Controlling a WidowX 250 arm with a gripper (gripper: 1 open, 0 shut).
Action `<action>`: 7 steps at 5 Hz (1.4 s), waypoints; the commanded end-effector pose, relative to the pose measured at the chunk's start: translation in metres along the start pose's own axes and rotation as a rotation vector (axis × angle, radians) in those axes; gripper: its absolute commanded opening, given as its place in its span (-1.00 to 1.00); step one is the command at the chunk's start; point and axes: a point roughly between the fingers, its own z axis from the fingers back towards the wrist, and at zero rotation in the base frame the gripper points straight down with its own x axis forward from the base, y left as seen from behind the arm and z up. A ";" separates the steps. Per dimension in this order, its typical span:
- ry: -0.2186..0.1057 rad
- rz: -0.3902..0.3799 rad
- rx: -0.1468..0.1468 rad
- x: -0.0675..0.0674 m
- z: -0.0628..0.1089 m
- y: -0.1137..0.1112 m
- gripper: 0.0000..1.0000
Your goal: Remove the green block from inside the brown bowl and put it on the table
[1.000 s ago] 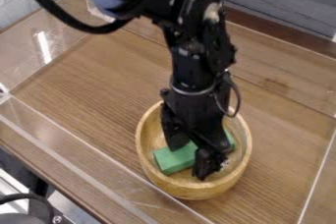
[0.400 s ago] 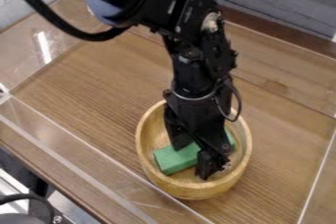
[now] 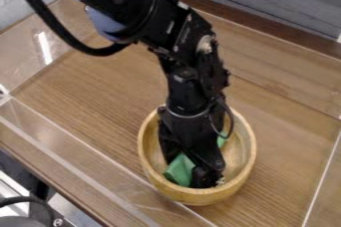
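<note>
None of the task's steps had been finished at this moment: the green block (image 3: 180, 167) lay inside the brown bowl (image 3: 158, 128), and no part of it had reached the counter (image 3: 94, 82). Judging by the pose, the work stood at the grasp itself. The black claw (image 3: 194, 164) pointed straight down into the bowl, its fingers spread wide and set on either side of the block, not yet pinching it. Whether the fingertips touched the bowl's floor could not be told, since the arm hid much of the hollow. Left to do, by that reading: press the fingers onto the block, lift it clear of the rim, and set it down on the counter beside the bowl.

As for make and shape, the block was a small, matte, bright green bar with square edges, mostly covered by the claw. The bowl was round and shallow, of light wood with a thick rim. Around the bowl the counter spread flat, with brown wood grain in long plank lines. Low clear acrylic walls (image 3: 54, 136) edged the counter near the bowl.
</note>
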 end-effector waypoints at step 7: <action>-0.005 0.010 0.018 0.010 0.001 -0.001 1.00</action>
